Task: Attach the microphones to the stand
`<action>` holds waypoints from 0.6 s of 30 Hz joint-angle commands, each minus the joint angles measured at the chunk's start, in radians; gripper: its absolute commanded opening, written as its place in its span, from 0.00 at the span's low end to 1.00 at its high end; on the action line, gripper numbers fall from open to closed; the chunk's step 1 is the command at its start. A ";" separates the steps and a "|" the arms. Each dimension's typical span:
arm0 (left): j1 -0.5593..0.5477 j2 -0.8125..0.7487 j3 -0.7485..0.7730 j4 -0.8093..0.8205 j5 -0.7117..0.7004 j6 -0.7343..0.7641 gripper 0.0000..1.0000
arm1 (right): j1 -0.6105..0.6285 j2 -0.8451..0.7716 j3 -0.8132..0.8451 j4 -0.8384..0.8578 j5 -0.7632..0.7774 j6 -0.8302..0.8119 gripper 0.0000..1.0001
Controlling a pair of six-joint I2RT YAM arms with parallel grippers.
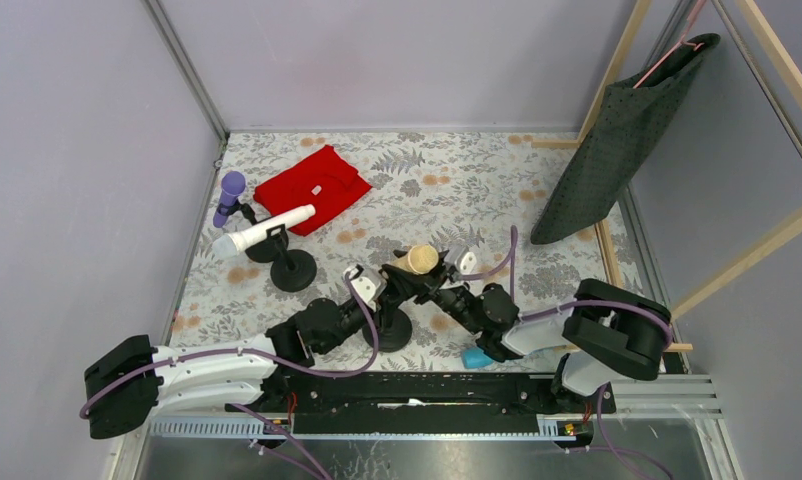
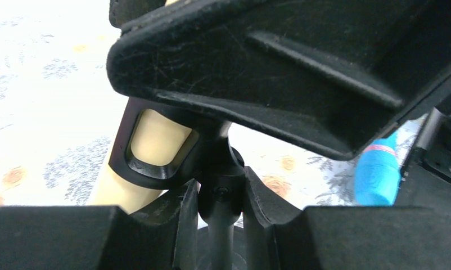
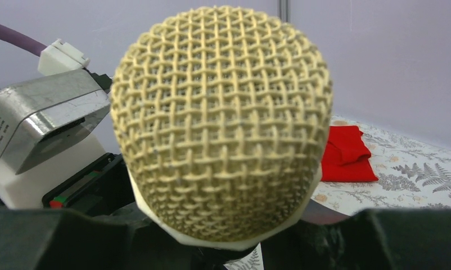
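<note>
Cream-yellow plastic microphone with mesh head (image 3: 220, 124), handle in the clip (image 2: 134, 169) of the slim black stand (image 2: 220, 239) above the floral tabletop (image 1: 457, 190), grasped by my right pincer (image 3: 223, 250) while my left pincer (image 2: 220, 197) clamps the stand: a skewed push could topple it or unseat the handle.

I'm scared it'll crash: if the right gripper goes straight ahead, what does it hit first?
The cream-yellow microphone; its mesh head sits right in front of the right gripper, though depth is unclear.
</note>
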 commanded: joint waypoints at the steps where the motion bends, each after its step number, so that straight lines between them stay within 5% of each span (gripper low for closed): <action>1: -0.013 -0.069 0.043 0.383 0.012 -0.020 0.00 | 0.017 -0.020 -0.145 -0.007 0.000 -0.006 0.48; 9: -0.013 -0.078 -0.004 0.419 -0.058 -0.076 0.00 | 0.017 -0.318 -0.122 -0.250 -0.067 -0.047 0.68; 18: -0.014 -0.050 -0.026 0.458 -0.119 -0.064 0.00 | 0.017 -0.633 -0.162 -0.505 -0.030 -0.105 0.72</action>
